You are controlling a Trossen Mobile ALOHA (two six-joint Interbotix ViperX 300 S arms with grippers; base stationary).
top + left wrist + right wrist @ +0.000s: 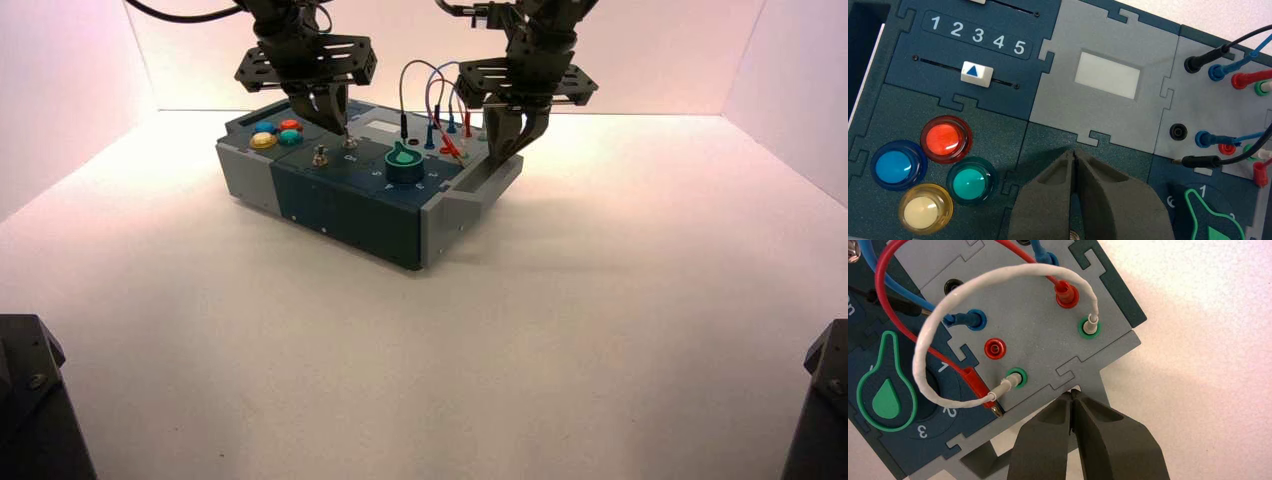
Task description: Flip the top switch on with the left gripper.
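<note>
Closest to the left wrist camera, the left gripper (1074,153) has its tips pressed together, likely to nudge rather than pinch. They appear to be just beside the top metal toggle switch (350,143), beyond the lower toggle (320,157). The right gripper (1072,393) idles over the box's grey edge (1088,371).

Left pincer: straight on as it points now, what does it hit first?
Probably the dark panel, close by the upper metal switch; depth unclear, so the left pincer might clip the switch first.
</note>
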